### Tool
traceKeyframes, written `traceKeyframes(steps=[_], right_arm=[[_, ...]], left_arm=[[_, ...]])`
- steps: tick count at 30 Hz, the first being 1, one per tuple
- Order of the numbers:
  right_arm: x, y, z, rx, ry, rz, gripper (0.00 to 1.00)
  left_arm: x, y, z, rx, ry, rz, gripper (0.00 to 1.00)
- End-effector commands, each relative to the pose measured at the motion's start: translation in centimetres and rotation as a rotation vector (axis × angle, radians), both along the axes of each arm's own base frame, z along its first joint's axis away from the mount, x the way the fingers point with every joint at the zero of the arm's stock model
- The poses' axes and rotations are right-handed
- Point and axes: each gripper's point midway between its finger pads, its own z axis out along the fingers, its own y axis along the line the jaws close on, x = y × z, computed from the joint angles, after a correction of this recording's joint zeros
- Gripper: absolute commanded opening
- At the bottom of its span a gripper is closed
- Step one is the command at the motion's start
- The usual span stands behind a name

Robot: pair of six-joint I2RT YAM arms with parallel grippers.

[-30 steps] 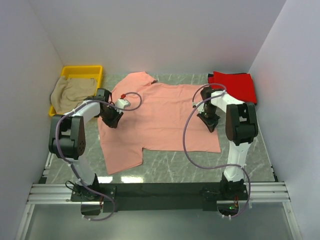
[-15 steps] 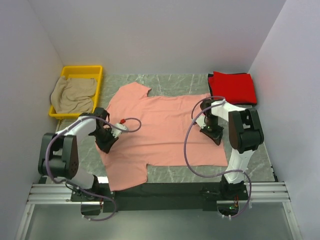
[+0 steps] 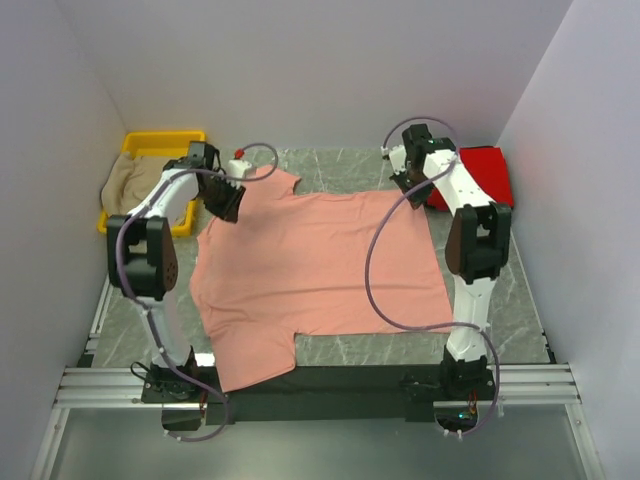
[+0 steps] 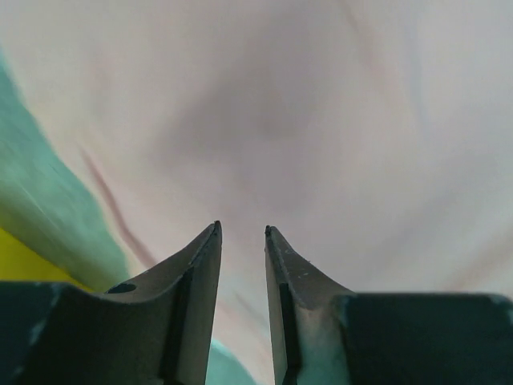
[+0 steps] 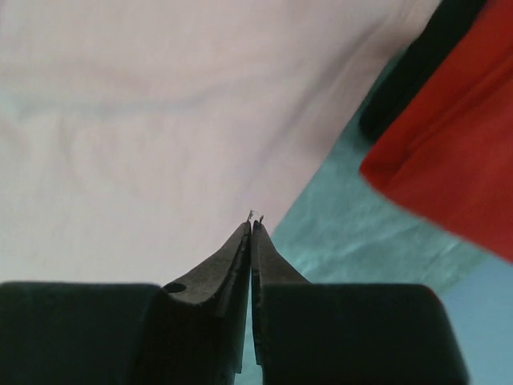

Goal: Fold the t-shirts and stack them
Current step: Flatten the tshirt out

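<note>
**Left pincer** (image 3: pixel 224 203): the jaws stand slightly apart with a narrow gap, and nothing sits between them. It hangs over the far left shoulder of the salmon-pink t-shirt (image 3: pixel 320 265). The wrist view is blurred, so contact with the cloth cannot be confirmed; it appears to be just above it. The yellow bin (image 3: pixel 165 140) lies to its outer left, with the beige-tan t-shirt (image 3: pixel 135 190) bunched inside.

**Right pincer** (image 3: pixel 407 183): the jaws are pressed together at the tips, and no cloth is seen caught between them. It sits at the far right corner of the salmon-pink t-shirt, close to the hem edge. The bright red t-shirt (image 3: pixel 478 172) lies folded just to its outer right.

**Salmon-pink t-shirt:** it is spread flat on the worktop (image 3: pixel 500 290), reaching from both pincers toward the arm bases. One sleeve extends to the near left edge.
</note>
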Motion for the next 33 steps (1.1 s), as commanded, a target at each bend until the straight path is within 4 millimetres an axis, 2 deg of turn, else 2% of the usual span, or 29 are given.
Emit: traceKeyframes(steps=[1, 2, 3, 6, 7, 9, 10, 12, 13, 15, 16, 19, 21, 22, 24, 25, 27, 28, 30, 33], right_arm=[[2.8, 0.0, -2.0, -0.014, -0.029, -0.101, 0.08], [3.2, -0.1, -2.3, -0.027, -0.035, -0.104, 0.08], [3.4, 0.0, -3.2, -0.028, -0.022, -0.101, 0.08], [3.4, 0.5, -4.6, -0.021, 0.003, -0.089, 0.08], [3.1, 0.6, -5.1, -0.021, 0.017, -0.084, 0.08], [2.7, 0.7, -6.1, -0.02, 0.041, -0.069, 0.08], [2.1, 1.0, -6.7, -0.023, 0.065, -0.059, 0.08], [1.4, 1.1, -7.4, -0.029, 0.093, -0.039, 0.08], [0.6, 1.7, -7.8, -0.03, 0.116, -0.019, 0.08], [-0.6, 2.1, -8.2, -0.033, 0.146, 0.01, 0.09], [-1.0, 2.6, -8.2, -0.018, 0.153, 0.026, 0.1], [-1.6, 3.5, -7.6, -0.007, 0.155, 0.065, 0.13], [-0.7, 4.0, -6.5, 0.037, 0.124, 0.058, 0.17], [-0.3, 4.0, -5.9, 0.049, 0.11, 0.053, 0.19], [1.9, 3.7, -3.6, 0.09, 0.035, 0.035, 0.27], [2.7, 3.6, -2.7, 0.101, -0.001, 0.029, 0.35], [5.1, 2.6, -0.3, 0.11, -0.09, 0.009, 0.42], [5.8, 2.2, 0.0, 0.109, -0.108, 0.001, 0.43], [7.9, 1.1, 1.5, 0.082, -0.185, -0.022, 0.45], [9.6, 0.7, 1.3, 0.063, -0.221, -0.035, 0.44]], left_arm=[[6.8, -0.9, 0.3, -0.086, -0.101, 0.177, 0.34], [8.4, -1.0, 0.9, -0.097, -0.13, 0.193, 0.34], [8.9, -0.7, -1.1, -0.077, -0.088, 0.228, 0.34], [9.3, 0.3, -2.8, -0.044, -0.05, 0.267, 0.32], [8.4, 0.8, -4.0, -0.03, -0.023, 0.273, 0.31], [7.4, 1.6, -4.7, -0.002, -0.012, 0.268, 0.31], [5.9, 2.3, -6.0, 0.03, 0.025, 0.272, 0.3], [4.4, 3.4, -6.6, 0.057, 0.051, 0.273, 0.3], [2.9, 4.4, -7.8, 0.074, 0.092, 0.293, 0.29], [1.9, 4.9, -7.7, 0.086, 0.095, 0.288, 0.29], [1.2, 6.1, -8.2, 0.094, 0.111, 0.311, 0.29], [1.9, 7.3, -7.3, 0.091, 0.091, 0.327, 0.31], [2.8, 6.9, -7.0, 0.06, 0.086, 0.313, 0.34], [4.5, 6.9, -5.5, 0.044, 0.04, 0.311, 0.37], [5.6, 5.6, -4.6, -0.028, 0.043, 0.284, 0.4], [7.6, 5.4, -2.4, -0.051, -0.015, 0.282, 0.44], [8.8, 4.8, -1.3, -0.091, -0.029, 0.28, 0.53], [10.2, 4.8, 0.3, -0.097, -0.076, 0.283, 0.56], [11.5, 5.3, 1.3, -0.082, -0.117, 0.305, 0.59], [12.4, 6.3, 1.1, -0.042, -0.133, 0.338, 0.6]])
